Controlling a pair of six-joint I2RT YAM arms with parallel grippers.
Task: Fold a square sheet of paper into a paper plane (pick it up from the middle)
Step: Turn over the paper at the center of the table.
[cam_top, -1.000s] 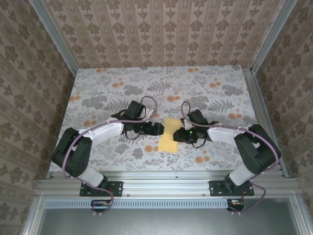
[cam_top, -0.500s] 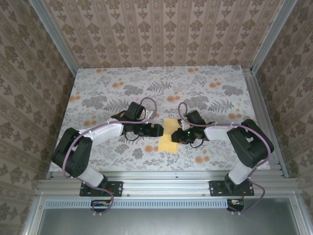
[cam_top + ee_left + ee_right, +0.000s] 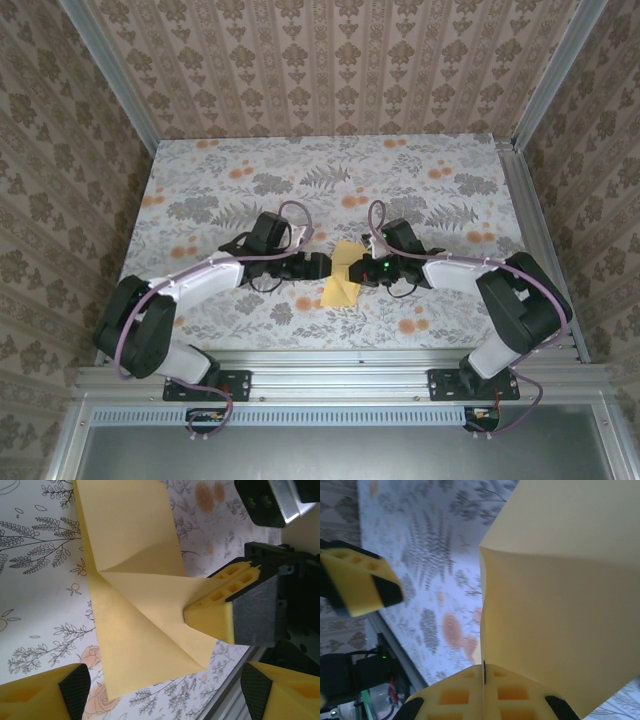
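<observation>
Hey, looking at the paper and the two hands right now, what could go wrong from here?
The right hand is shut on one lifted flap of the square sheet of paper, while the rest lies unpinned, so the sheet could slide and crease crookedly. The open left hand sits close and might bump the right hand or the flap.

One paper sheet [image 3: 340, 288], two grippers [image 3: 324, 266] [image 3: 359, 272]
</observation>
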